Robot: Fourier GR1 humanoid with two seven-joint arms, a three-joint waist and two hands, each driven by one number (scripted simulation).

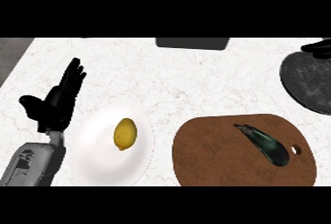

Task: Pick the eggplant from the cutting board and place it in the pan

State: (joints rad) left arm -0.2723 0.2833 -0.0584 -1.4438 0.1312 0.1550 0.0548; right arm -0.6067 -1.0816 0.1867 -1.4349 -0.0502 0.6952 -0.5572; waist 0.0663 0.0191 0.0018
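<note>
left hand (pixel 57 100): open, fingers straight and raised, resting over the tabletop (pixel 194 83) | right hand: partly in view at the top right edge | eggplant (pixel 264 143): lying on the cutting board (pixel 220 157), well right of the left hand | pan (pixel 310 83): far right, beyond the board | lemon (pixel 125 134): on a white plate (pixel 97 162) just right of the left hand

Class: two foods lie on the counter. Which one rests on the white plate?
The yellow lemon, on the white plate. The dark eggplant lies on the brown cutting board.
</note>
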